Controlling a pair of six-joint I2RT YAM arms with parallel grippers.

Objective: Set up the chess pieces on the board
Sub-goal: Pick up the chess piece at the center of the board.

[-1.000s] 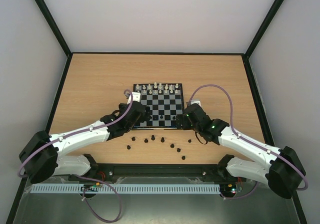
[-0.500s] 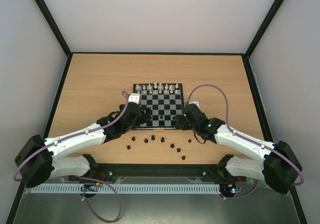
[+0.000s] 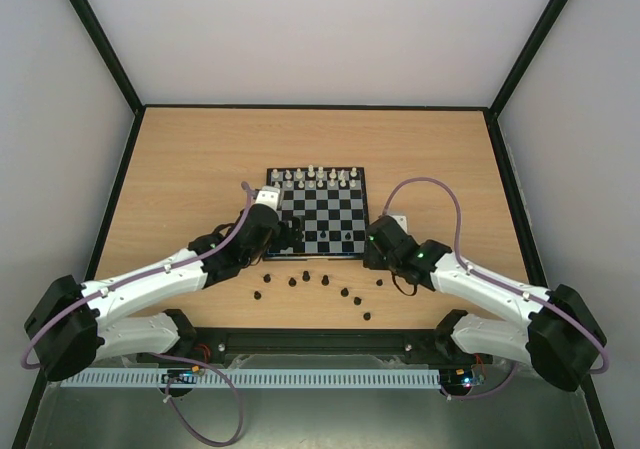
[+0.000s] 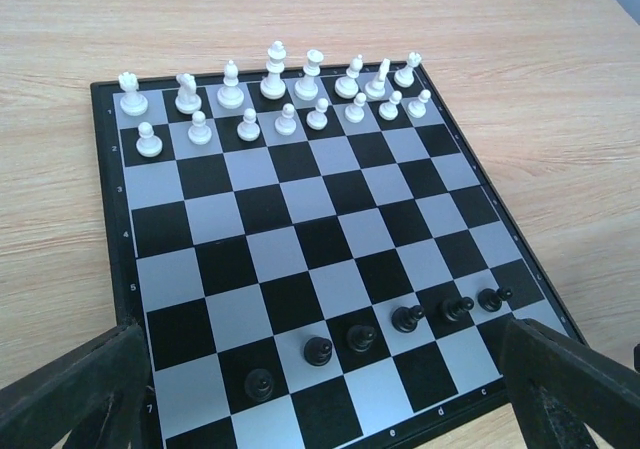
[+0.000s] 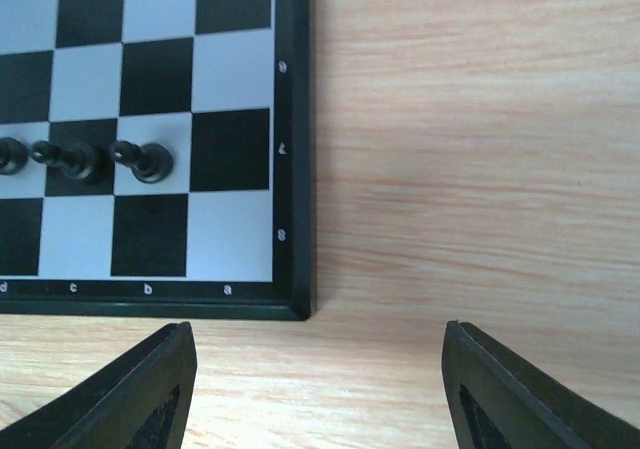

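R gripper (image 5: 317, 334) part-open, empty, just off board (image 5: 230, 69) corner; L gripper (image 4: 322, 334) wide, empty; next, I judge: drop straight onto one loose black pc (image 3: 367, 316), pinch low, clear of neighbours.

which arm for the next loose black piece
Probably right: the right claw, open, sits just off the board, near a loose black piece; the left claw is over the board.
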